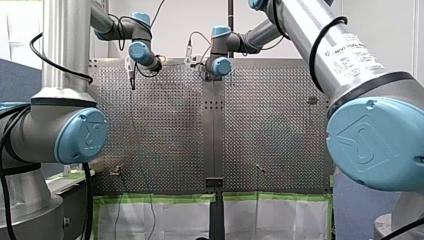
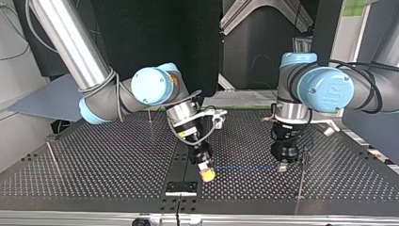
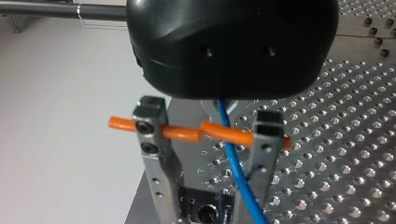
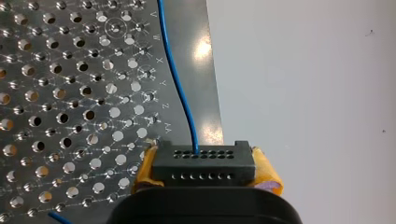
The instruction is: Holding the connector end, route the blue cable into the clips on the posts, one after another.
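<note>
Blue cable (image 2: 240,166): a short, nearly level run just above the tabletop (image 2: 117,160), lower middle of the top view, strung between the two pincers. No slack loop visible in that run.

Connector (image 4: 203,163): black block with rows of small holes, cable leaving its face and running straight ahead of the pincer. Clamped between the yellow pads (image 4: 265,170) of my right pincer (image 2: 207,173), which is down low near the top view's bottom centre.

My left pincer (image 2: 283,165), lower right of the top view: metal fingers (image 3: 152,149) stand apart. Cable passes loosely between them, behind an orange sleeve (image 3: 224,133) that spans finger to finger. Nothing is pinched, so it reads as a guide rather than a grip.

Nearest post (image 2: 301,176): thin and upright, just beside the left pincer. Its clip is too small to make out. Two more posts, one at the middle left (image 2: 51,153) and one at the upper middle (image 2: 149,115), both well apart from the cable.

Judgement: early stage, with no cable seen in any clip, and the first insertion is being set up at the nearest post. The next move calls for keeping the connector gripped, holding the run taut, and carrying it sideways and down into that clip's mouth.
</note>
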